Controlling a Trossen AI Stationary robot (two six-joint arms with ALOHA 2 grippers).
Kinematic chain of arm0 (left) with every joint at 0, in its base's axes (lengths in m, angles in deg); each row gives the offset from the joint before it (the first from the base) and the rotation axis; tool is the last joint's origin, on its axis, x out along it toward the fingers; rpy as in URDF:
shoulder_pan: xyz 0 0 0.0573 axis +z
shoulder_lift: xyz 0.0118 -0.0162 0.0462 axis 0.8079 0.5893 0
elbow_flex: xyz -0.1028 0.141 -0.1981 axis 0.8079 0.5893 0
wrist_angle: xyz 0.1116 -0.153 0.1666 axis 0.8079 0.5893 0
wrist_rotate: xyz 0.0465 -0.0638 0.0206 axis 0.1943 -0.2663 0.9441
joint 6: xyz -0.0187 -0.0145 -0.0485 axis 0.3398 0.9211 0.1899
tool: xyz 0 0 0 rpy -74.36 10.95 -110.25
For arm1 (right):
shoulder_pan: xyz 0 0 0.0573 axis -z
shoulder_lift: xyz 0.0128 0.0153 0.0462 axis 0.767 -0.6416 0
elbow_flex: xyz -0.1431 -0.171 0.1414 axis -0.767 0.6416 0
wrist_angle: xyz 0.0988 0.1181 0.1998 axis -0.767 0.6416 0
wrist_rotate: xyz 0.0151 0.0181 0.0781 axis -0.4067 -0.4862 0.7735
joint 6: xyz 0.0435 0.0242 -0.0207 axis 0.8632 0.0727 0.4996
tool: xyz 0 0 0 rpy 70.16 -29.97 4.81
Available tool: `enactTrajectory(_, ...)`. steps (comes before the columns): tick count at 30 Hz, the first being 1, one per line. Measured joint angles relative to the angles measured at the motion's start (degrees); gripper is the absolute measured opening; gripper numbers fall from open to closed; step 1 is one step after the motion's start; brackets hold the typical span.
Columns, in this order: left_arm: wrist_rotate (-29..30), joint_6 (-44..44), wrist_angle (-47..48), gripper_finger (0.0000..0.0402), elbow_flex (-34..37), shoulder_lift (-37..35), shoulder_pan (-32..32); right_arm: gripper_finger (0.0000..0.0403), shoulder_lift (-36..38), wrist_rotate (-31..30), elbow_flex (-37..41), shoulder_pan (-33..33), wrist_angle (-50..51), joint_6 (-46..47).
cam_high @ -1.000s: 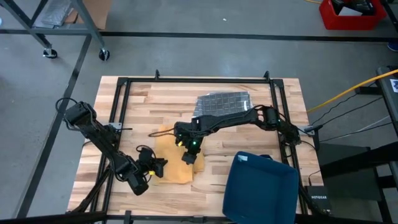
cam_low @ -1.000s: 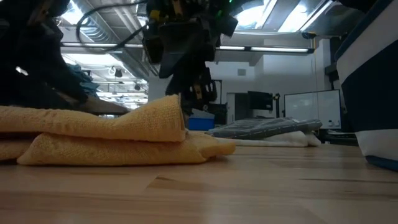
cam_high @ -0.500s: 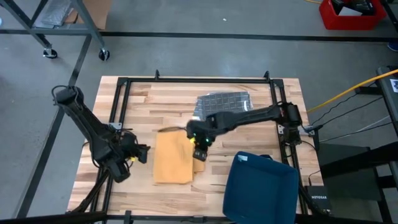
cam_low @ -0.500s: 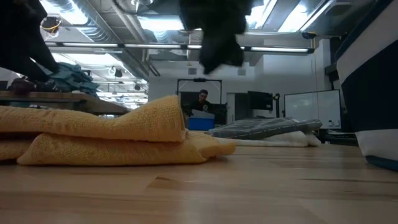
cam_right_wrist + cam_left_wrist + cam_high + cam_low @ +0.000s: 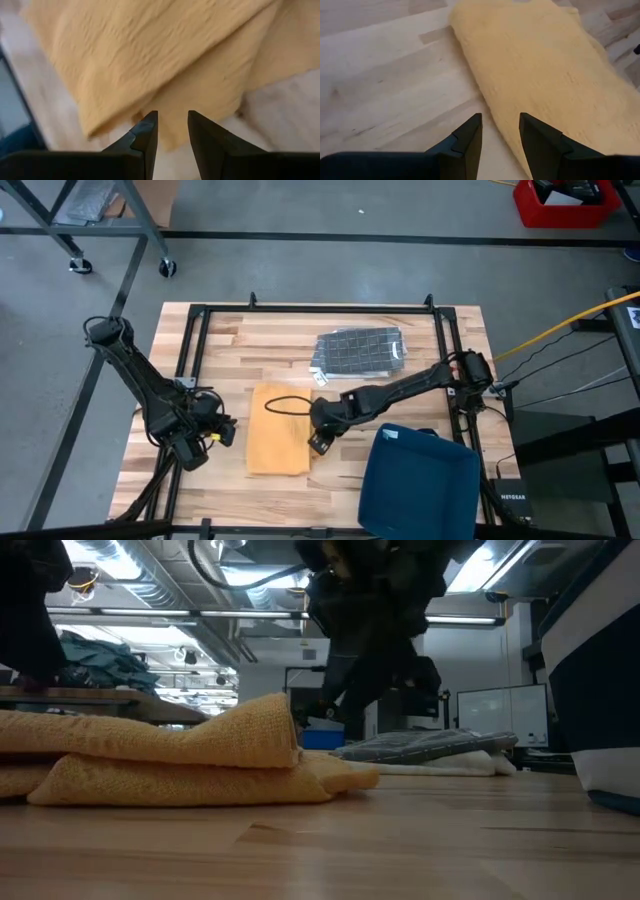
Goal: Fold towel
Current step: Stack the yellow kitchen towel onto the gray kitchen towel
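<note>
The yellow towel (image 5: 278, 442) lies folded in flat layers on the wooden table (image 5: 230, 340), its upper layer humped in the low view (image 5: 170, 755). My left gripper (image 5: 225, 430) hovers open just off the towel's left edge, with the towel (image 5: 545, 65) ahead of its fingers (image 5: 500, 132). My right gripper (image 5: 318, 443) stands open above the towel's right edge, pointing down at the stacked layers (image 5: 150, 55), nothing between its fingers (image 5: 172, 127).
A folded grey checked cloth (image 5: 360, 350) lies at the far middle of the table. A dark blue bin (image 5: 418, 480) stands at the near right, close to my right arm. A black cable loop (image 5: 285, 405) hangs over the towel's far end.
My left gripper has drawn back from the towel's near left corner toward the table's left edge and risen. My right gripper has swung from over the towel's middle toward its right edge, turning as it went. The towel lies still.
</note>
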Motion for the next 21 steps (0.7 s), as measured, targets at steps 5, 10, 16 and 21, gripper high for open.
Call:
enactTrajectory(5, -1.37, 6.07, -0.52, 0.0123, 3.51, 0.04, 0.0, 0.011, -0.56, -3.17, 0.0, 0.14, -0.45, 5.91)
enactTrajectory(10, -2.59, 10.64, -4.84, 0.0123, 7.75, 0.07, -0.02, 0.011, -0.76, -4.95, 0.0, -0.33, -0.46, 12.32)
enactTrajectory(16, -2.59, 9.09, -18.64, 0.0123, 13.35, 0.07, 0.0, 0.011, -0.66, -6.0, 2.14, -2.34, 0.27, 17.86)
enactTrajectory(21, -2.57, 8.07, -24.42, 0.0123, 15.67, 0.07, 0.0, 0.011, 1.48, -6.01, 2.62, -4.9, 1.4, 19.01)
